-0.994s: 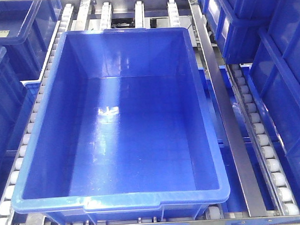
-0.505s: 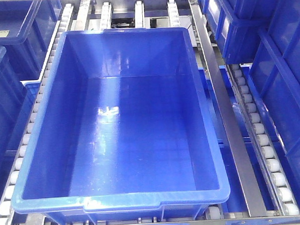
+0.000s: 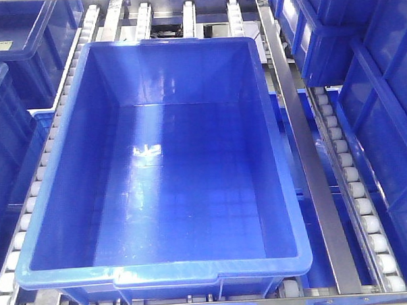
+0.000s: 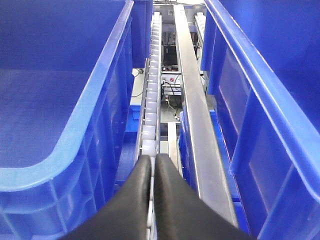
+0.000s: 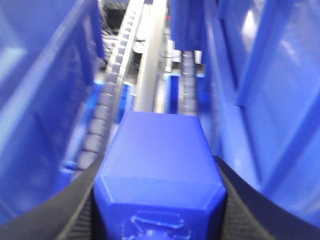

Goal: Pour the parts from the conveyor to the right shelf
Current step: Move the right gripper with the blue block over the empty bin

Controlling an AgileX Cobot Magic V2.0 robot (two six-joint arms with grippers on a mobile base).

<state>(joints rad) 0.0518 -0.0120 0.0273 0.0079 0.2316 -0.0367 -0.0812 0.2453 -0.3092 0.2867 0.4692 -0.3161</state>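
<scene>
Front view: a large deep-blue bin (image 3: 160, 161) sits on the right shelf (image 3: 305, 155), its white roller rails (image 3: 350, 180) running from 6 toward 12 o'clock, with further blue bins at 3 and 9 o'clock. Left wrist view: the left gripper (image 4: 152, 172), fingers pressed together on nothing, points along a roller rail between two bins. Right wrist view, blurred: the right gripper (image 5: 159, 200) clamps the blue part (image 5: 160, 165) above the rails.
</scene>
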